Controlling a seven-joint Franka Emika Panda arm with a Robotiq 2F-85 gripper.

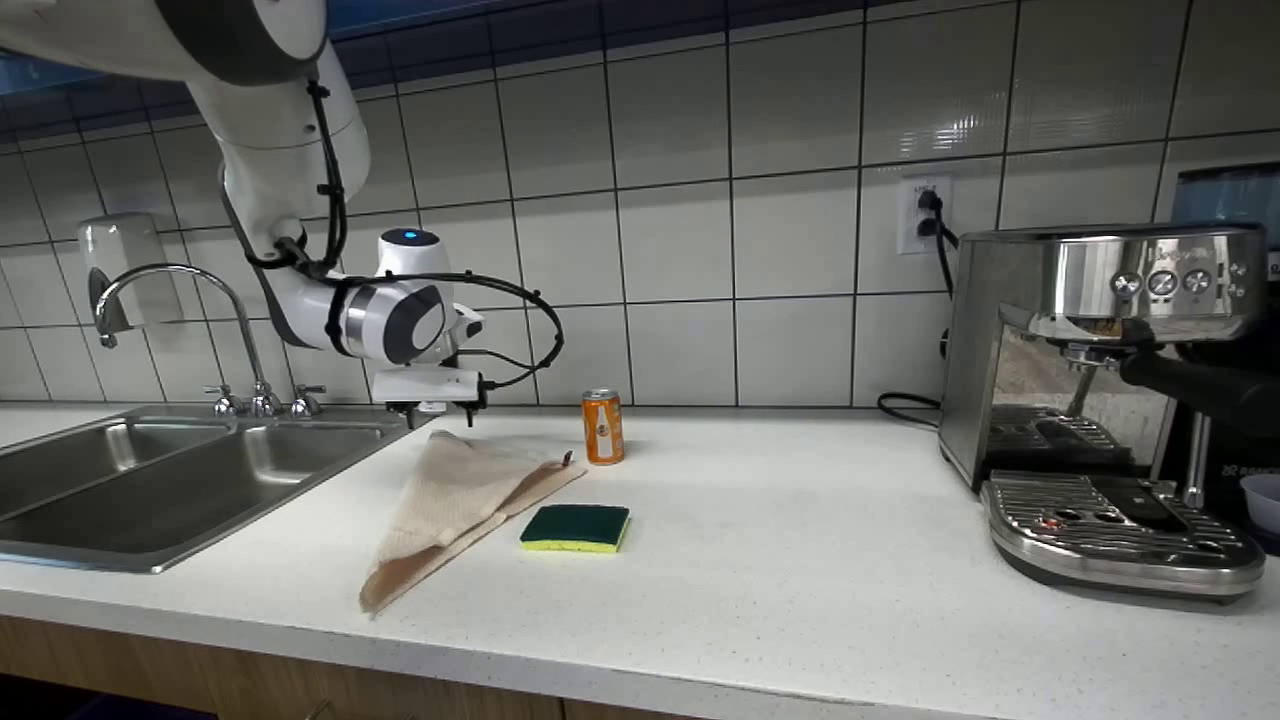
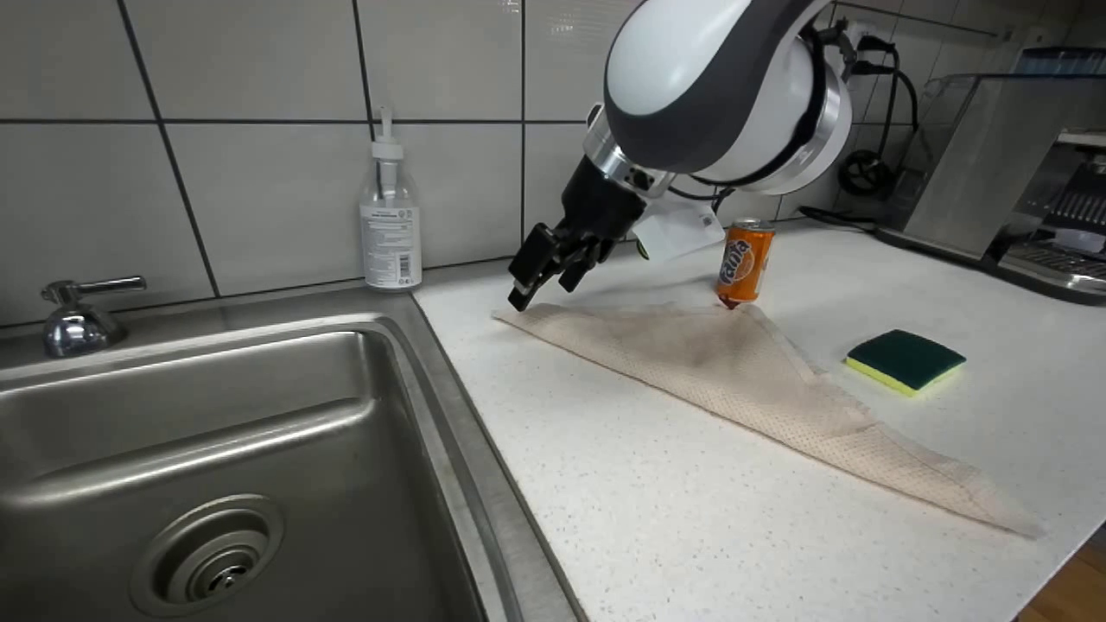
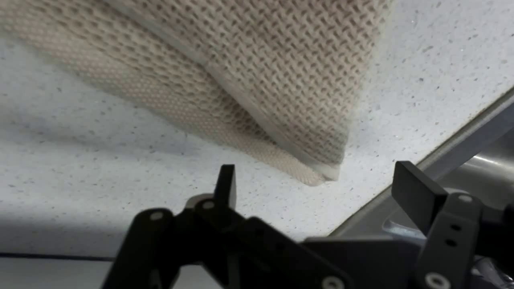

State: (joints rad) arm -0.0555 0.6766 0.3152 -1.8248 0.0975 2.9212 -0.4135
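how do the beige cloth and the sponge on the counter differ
The cloth is beige and folded, while the sponge has a dark green top over a yellow layer. The cloth stretches in a long, pointed shape, covering far more counter than the small, block-shaped sponge. A corner of the cloth lies near the open gripper; the sponge lies farther off. Both rest on the counter.

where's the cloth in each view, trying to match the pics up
In an exterior view: the cloth is just left of centre, lower half.
In an exterior view: the cloth runs from the middle toward the lower right.
In the wrist view: the cloth fills much of the top, its tip pointing down toward the open jaws.
Shared landmark: the sink, left in both exterior views, lower right in the wrist view.
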